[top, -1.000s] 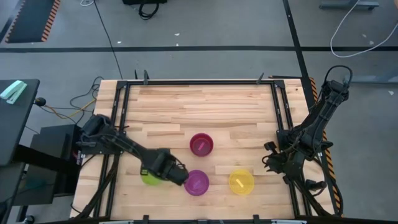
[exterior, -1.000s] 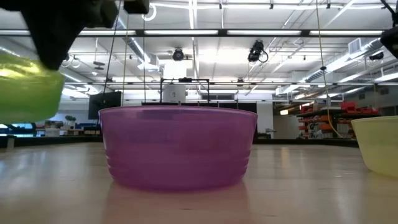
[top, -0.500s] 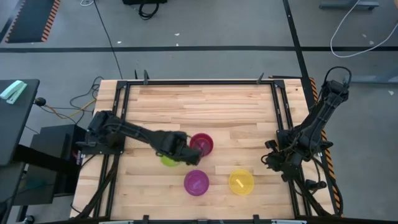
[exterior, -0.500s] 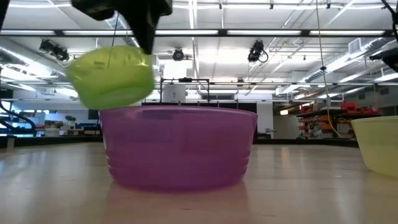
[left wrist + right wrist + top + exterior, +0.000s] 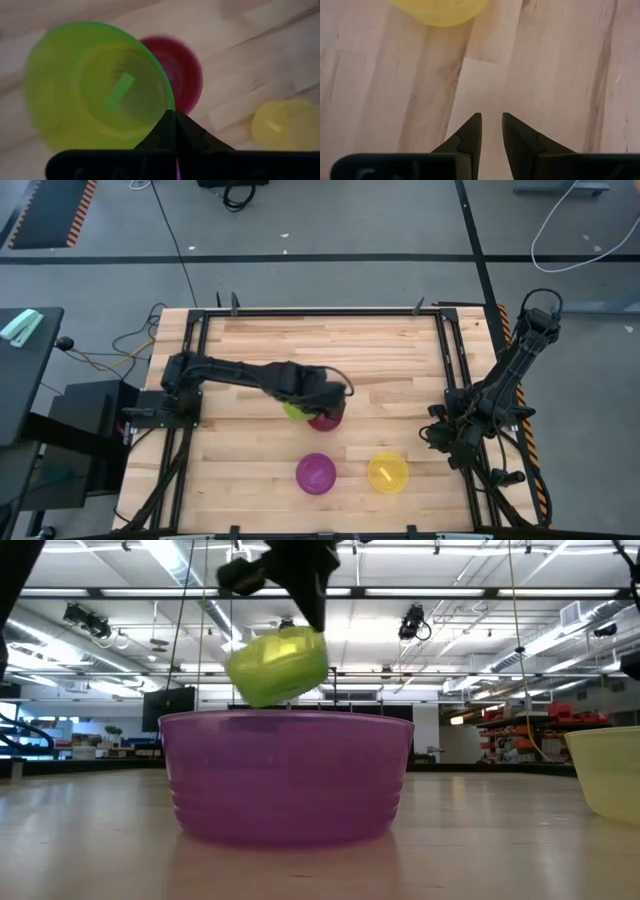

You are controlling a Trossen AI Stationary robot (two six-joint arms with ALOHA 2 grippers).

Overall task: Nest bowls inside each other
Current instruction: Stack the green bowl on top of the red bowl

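We locate the small round glossy green plastic bowl (image 5: 295, 410) in the air near the middle of the light wooden slatted table (image 5: 320, 350), partly overlapping the small round glossy pink plastic bowl (image 5: 325, 418) as seen from above. In the low view the green bowl (image 5: 278, 666) hangs tilted above table level, behind the purple bowl's rim. The left gripper (image 5: 322, 398) is clenched on the green bowl's rim; in the left wrist view its two dark fingers (image 5: 175, 131) meet at the rim of the green bowl (image 5: 95, 87), with the pink bowl (image 5: 180, 75) on the table beyond it (only part of it shows past the green rim).

The small round glossy purple plastic bowl (image 5: 316, 473) stands upright near the front edge of the table, well apart from the pink one. Beside it, to the right, stands the small round glossy yellow plastic bowl (image 5: 388, 473), not touching it. In the low view the purple bowl (image 5: 287, 775) fills the foreground and the yellow bowl (image 5: 606, 770) shows at the right edge.

The right gripper (image 5: 491, 122) waits at the table's right side, its fingers parted and holding nothing, over bare wood near the yellow bowl (image 5: 437, 12).
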